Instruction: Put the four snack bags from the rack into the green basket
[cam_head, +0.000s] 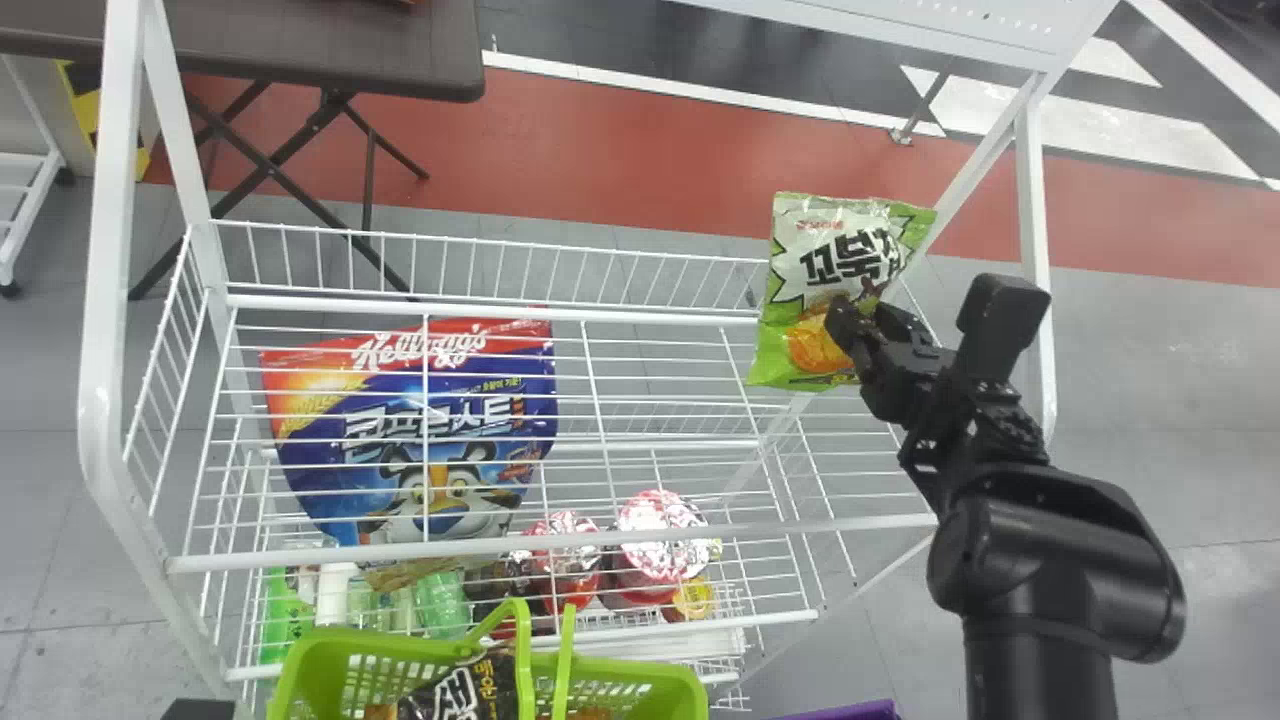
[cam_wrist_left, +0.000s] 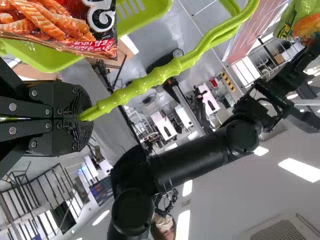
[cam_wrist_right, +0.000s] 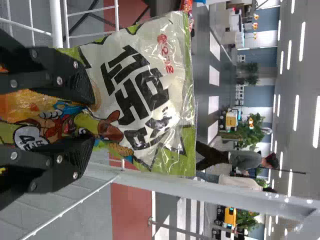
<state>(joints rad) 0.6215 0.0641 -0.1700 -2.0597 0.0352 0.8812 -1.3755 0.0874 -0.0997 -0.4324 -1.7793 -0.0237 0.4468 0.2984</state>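
One green-and-white snack bag (cam_head: 835, 245) is hanging in your right hand (cam_head: 862, 308), roughly upright over the right end of the white wire rack (cam_head: 400, 553), well apart from the green basket (cam_head: 400, 647). At least one dark-wrapped bag (cam_head: 470, 690) is already lying in that basket, in front of the rack; you are not getting a full count from these views. So the task is looking partly done, with the green bag's trip to the basket left to make. A large red-and-blue pouch (cam_head: 340, 400) is lying on the rack too, and whether it is counting among your four is unclear.

Your right arm is coming in from the bottom edge, at the right of the head view, its forearm rising and its wrist bending inward to the left. Two flat black fingers are pinching the bag's lower part. Your left hand (cam_wrist_left: 82, 118) is waiting closed around the basket's handle (cam_wrist_left: 145, 82).
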